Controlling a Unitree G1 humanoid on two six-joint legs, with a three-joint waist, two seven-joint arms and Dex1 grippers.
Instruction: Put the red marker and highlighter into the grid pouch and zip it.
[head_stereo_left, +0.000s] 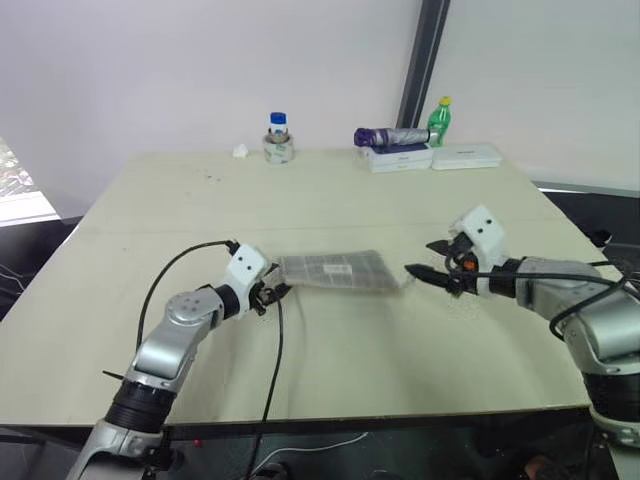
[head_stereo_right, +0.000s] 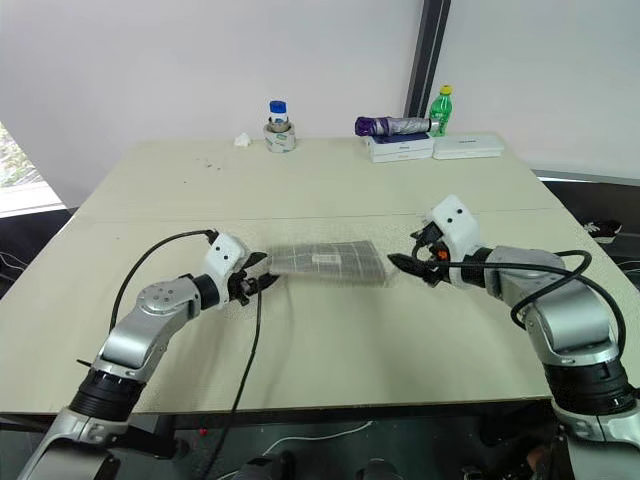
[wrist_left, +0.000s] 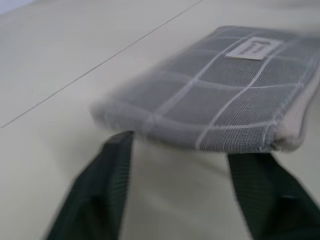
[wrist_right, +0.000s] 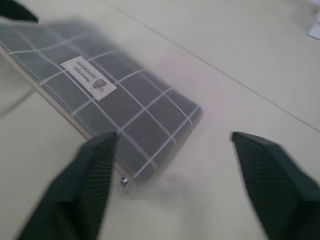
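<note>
The grid pouch (head_stereo_left: 335, 270), grey with white lines and a small white label, is in the air just above the middle of the table (head_stereo_left: 330, 200). My left gripper (head_stereo_left: 275, 293) is open at the pouch's left end, which sits just beyond its fingers (wrist_left: 105, 185) in the left wrist view. My right gripper (head_stereo_left: 420, 257) is open just off the right end, holding nothing. The right wrist view shows the pouch's corner (wrist_right: 150, 130) with its metal zip pull (wrist_right: 124, 181) next to one finger. The red marker and the highlighter are out of view.
Along the table's far edge stand a roll of tape with a small bottle (head_stereo_left: 278, 140), a purple folded umbrella (head_stereo_left: 390, 137) on white boxes (head_stereo_left: 465, 156), and a green bottle (head_stereo_left: 440, 120). A black cable (head_stereo_left: 275, 370) hangs from my left arm over the near edge.
</note>
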